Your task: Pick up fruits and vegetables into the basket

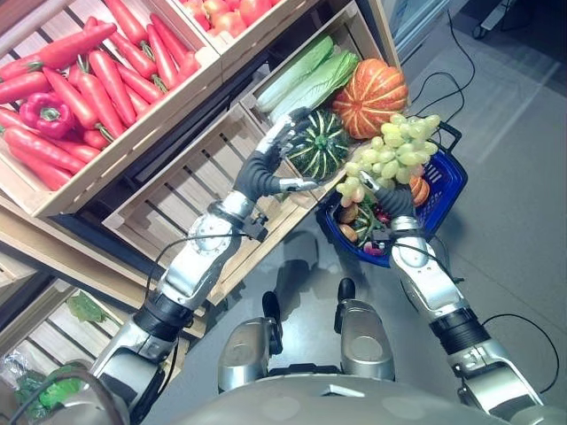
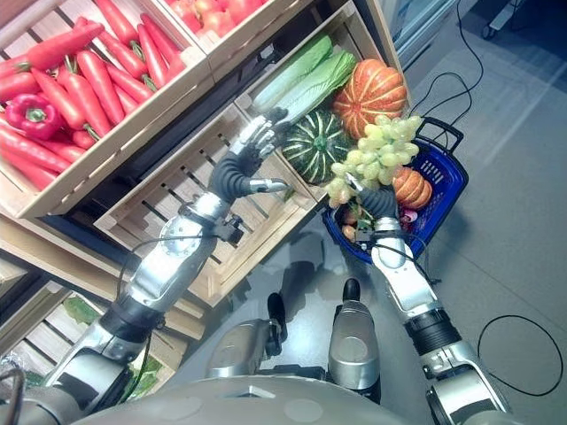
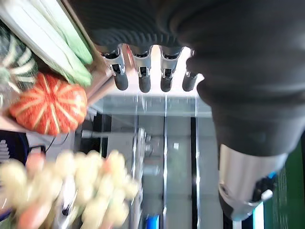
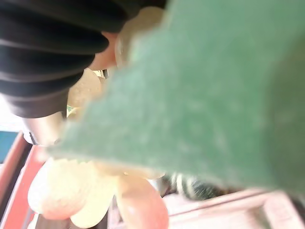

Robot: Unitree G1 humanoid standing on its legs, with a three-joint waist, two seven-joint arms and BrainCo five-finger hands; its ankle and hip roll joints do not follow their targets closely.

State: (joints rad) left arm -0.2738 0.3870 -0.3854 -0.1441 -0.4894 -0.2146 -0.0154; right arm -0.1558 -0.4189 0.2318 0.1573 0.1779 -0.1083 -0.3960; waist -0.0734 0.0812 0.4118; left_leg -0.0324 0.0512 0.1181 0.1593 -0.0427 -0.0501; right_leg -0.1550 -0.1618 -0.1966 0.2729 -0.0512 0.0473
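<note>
My right hand (image 1: pixel 391 200) is shut on a bunch of pale green grapes (image 1: pixel 395 149), held up over the blue basket (image 1: pixel 448 182) on the floor. The grapes and a green leaf (image 4: pixel 214 86) press close against that hand's camera. The basket holds a small orange pumpkin (image 1: pixel 419 189) and other produce. My left hand (image 1: pixel 282 138) is open with straight fingers (image 3: pixel 143 72), hovering at the near edge of a dark green striped squash (image 1: pixel 320 147) in the wooden crate. A large orange pumpkin (image 1: pixel 370 95) lies just past the squash.
Pale green cabbages (image 1: pixel 306 74) lie in the same crate (image 1: pixel 177 190) as the squash. The upper shelf holds carrots (image 1: pixel 99 81) and a red pepper (image 1: pixel 49 114). Red fruit (image 1: pixel 227 12) sits in the crate beside them. Grey floor stretches right of the basket.
</note>
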